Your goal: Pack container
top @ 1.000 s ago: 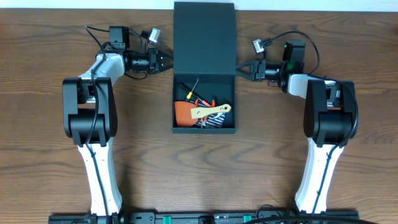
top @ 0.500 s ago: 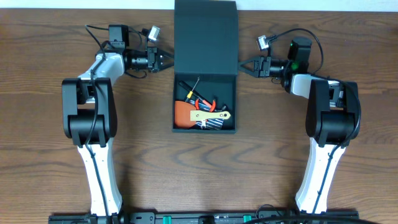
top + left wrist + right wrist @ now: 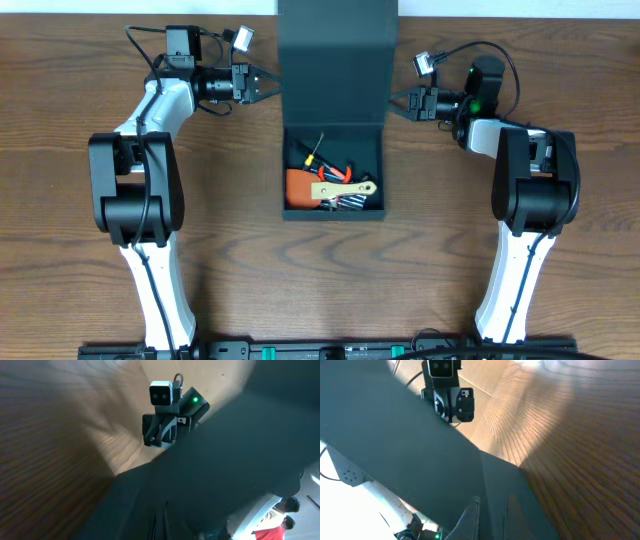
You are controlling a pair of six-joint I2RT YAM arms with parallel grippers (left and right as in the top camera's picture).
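Your wooden table point(image 3: 230, 240) carries everything, with the left arm point(image 3: 135, 190) and right arm point(image 3: 530, 190) reaching up its two sides. Between them, at the centre toward the far edge, sits the dark teal container point(image 3: 334, 214), its flap lid point(image 3: 336, 60) tilted up behind the open compartment. Your left gripper point(image 3: 268, 87) has its fingers drawn fully together, tips against the lid's left edge; your right gripper point(image 3: 395, 100) is closed the same way at the lid's right edge. You cannot tell whether either pinches the lid. Inside lie an orange piece point(image 3: 298, 186), a tan-handled tool point(image 3: 345, 188) across it, red-handled pliers point(image 3: 330, 172) and a small yellow-banded screwdriver point(image 3: 313, 155).
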